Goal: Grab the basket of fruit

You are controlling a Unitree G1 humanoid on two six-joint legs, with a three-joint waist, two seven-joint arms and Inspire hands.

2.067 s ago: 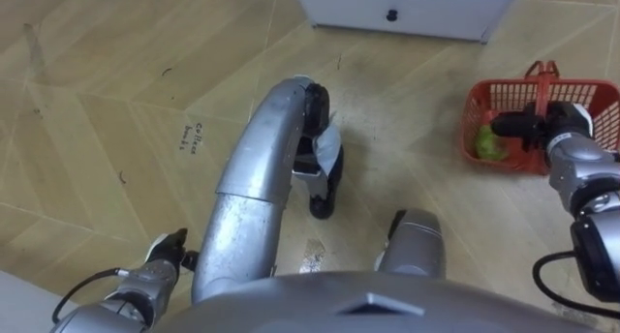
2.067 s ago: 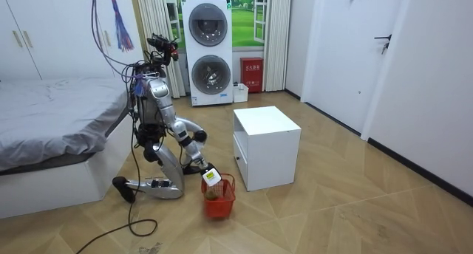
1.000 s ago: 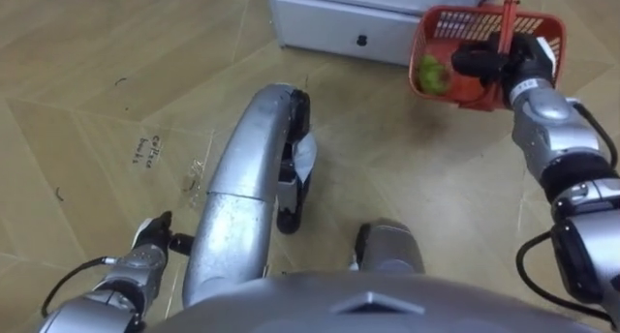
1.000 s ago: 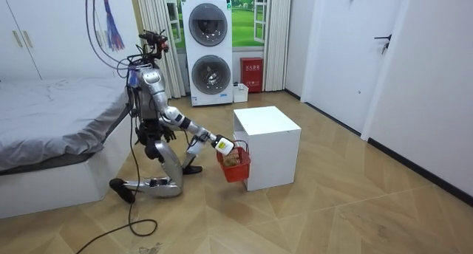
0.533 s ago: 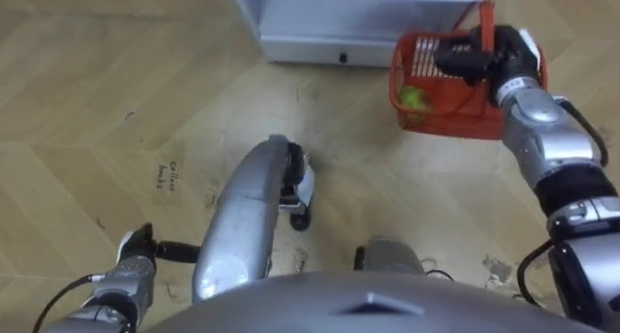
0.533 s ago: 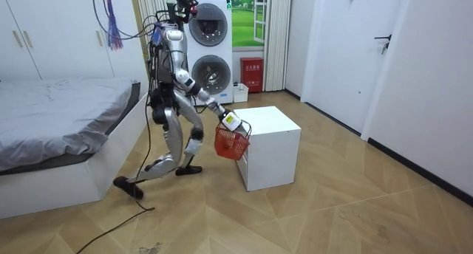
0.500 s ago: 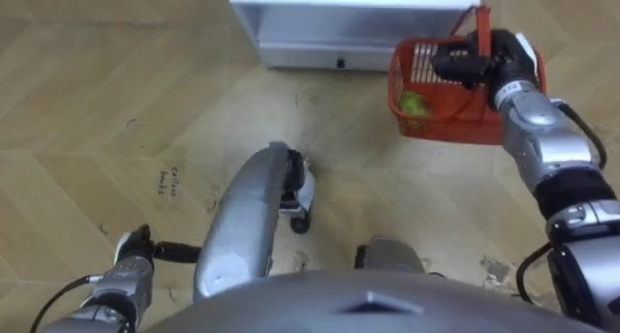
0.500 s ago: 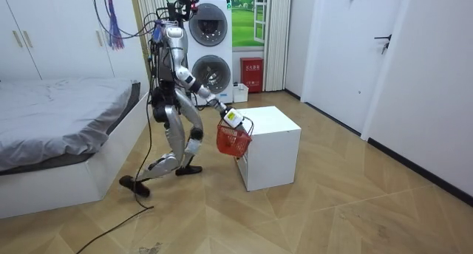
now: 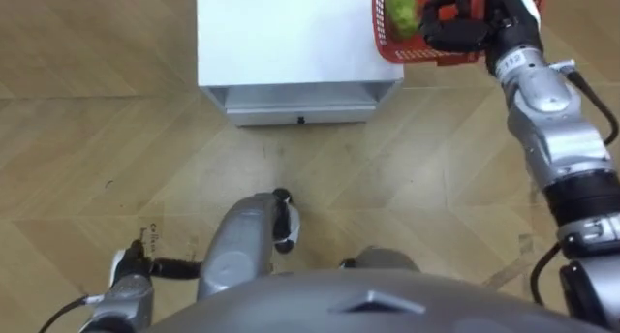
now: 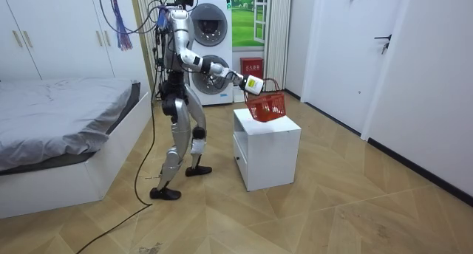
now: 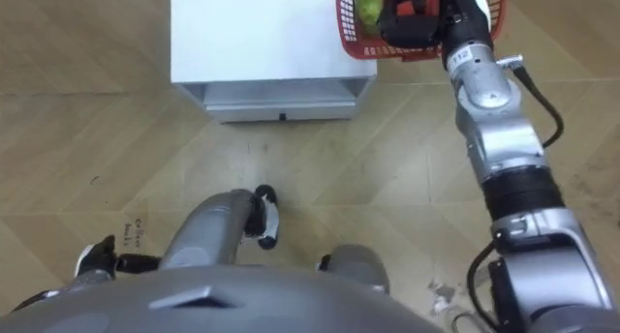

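Observation:
The red plastic fruit basket (image 9: 405,52) hangs in the air over the right corner of the white cabinet (image 9: 281,33), with a green fruit (image 9: 397,9) inside. My right hand (image 9: 481,23) is shut on its red handle, arm stretched forward. In the room view I stand upright beside the cabinet (image 10: 266,147), holding the basket (image 10: 267,105) just above its top with my right hand (image 10: 253,83). My left hand (image 9: 129,267) hangs low at the lower left, its dark fingers relaxed and holding nothing.
The cabinet has a front drawer with a small dark knob (image 9: 300,119). A bed (image 10: 59,128) lies at the room view's left. A stacked washer and dryer (image 10: 208,51) and a red box (image 10: 252,66) stand behind me. Wooden floor surrounds the cabinet.
I have risen from kneeling to standing. My right hand has carried the basket from the floor up to above the cabinet top. The head camera rose with me.

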